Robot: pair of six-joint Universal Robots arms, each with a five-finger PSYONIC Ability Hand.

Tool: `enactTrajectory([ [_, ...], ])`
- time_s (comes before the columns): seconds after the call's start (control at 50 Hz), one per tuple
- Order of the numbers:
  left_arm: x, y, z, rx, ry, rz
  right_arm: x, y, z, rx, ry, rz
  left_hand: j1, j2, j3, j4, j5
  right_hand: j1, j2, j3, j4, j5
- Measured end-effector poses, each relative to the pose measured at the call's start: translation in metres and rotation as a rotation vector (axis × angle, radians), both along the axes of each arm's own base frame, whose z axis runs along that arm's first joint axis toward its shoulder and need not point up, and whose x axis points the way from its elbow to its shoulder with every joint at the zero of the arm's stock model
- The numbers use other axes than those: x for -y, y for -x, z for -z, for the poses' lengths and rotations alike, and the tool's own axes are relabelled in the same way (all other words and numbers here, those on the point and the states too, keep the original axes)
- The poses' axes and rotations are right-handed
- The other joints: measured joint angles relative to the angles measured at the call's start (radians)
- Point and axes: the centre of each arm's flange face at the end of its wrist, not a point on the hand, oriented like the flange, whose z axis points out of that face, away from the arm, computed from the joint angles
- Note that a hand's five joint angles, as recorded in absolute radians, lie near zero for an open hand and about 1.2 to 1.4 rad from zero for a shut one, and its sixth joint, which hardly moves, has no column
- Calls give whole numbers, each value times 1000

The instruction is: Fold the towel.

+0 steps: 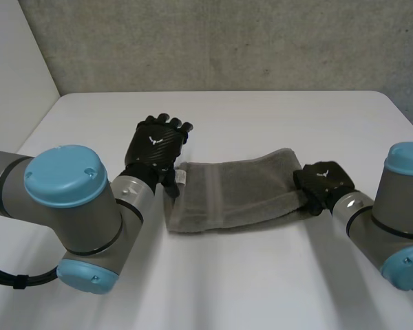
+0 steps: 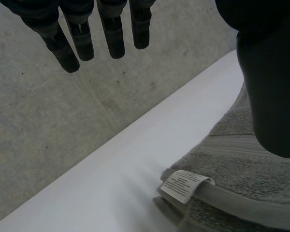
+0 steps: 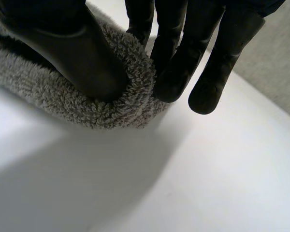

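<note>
Lying on table [image 1: 261, 275]: grey towel [image 1: 234, 192], folded.
Right hand [image 1: 323, 180]: pinching towel's right end.
Left hand [image 1: 155, 148]: fingers straight, spread, over towel's left end.
Tag [image 2: 183, 186]: white, at towel's left end.

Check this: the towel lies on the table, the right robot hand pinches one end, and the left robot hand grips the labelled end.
Not quite. The left wrist view shows the left robot hand open, fingers straight and off the towel by its label. The right robot hand does pinch one end.
</note>
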Motion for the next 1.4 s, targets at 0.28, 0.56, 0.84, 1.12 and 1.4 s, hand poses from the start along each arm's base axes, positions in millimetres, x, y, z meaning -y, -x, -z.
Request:
enactTrajectory([
  [0.28, 5, -9, -37, -73, 65, -34, -41, -97, -75, 88, 216, -364, -1, 0, -1, 0, -4, 15, 12, 0, 0, 7],
  [0.56, 26, -40, -64, -255, 43, -169, -102, -166, -43, 100, 108, -559, -2, 0, -1, 0, -5, -1002, -985, -1062, -1068, -1082],
  [0.84, 11, -23, -26, -183, -87, -121, -69, -123, -64, 214, 41, -228, -3, 0, -1, 0, -5, -1035, -999, -1088, -1086, -1087],
  [1.12, -8, -14, 43, -10, -304, -99, -52, -122, 3, 134, -109, -219, -4, 0, -1, 0, -5, -1039, -999, -1088, -1086, -1087],
  [1.4, -2, -8, -44, -135, -143, -79, -39, -101, -91, 250, 59, -142, -9, -14, -11, 0, -14, -1045, -999, -1088, -1086, -1087],
])
